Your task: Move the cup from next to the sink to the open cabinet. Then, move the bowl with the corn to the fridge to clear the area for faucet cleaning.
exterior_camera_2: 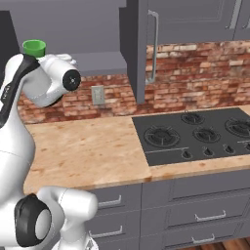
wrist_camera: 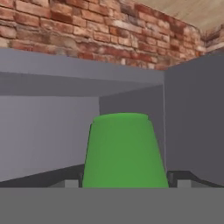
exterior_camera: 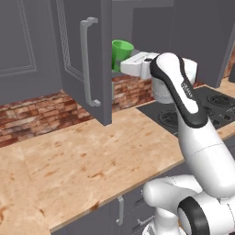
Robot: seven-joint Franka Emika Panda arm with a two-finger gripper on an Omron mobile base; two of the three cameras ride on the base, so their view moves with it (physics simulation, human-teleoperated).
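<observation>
The bright green cup (exterior_camera: 122, 48) (exterior_camera_2: 34, 47) (wrist_camera: 124, 148) sits between the fingers of my gripper (exterior_camera: 123, 62) (exterior_camera_2: 42, 54) (wrist_camera: 125, 181), which is shut on it. Both are in front of the open cabinet (exterior_camera: 85, 59) (exterior_camera_2: 141, 49), between its swung-out doors. In the hand view, which is rolled upside down, the two dark fingertips (wrist_camera: 175, 178) press the cup's sides, with the cabinet's grey inner walls (wrist_camera: 43, 135) behind. The sink, bowl, corn, fridge and faucet are out of view.
A wooden counter (exterior_camera: 92, 156) (exterior_camera_2: 83, 146) runs below the cabinet against a red brick wall (exterior_camera_2: 195, 73). A black gas cooktop (exterior_camera: 209, 108) (exterior_camera_2: 195, 132) lies to the right. A wall outlet (exterior_camera_2: 98, 95) is under the shelf. Grey drawers (exterior_camera_2: 195, 215) sit beneath the counter.
</observation>
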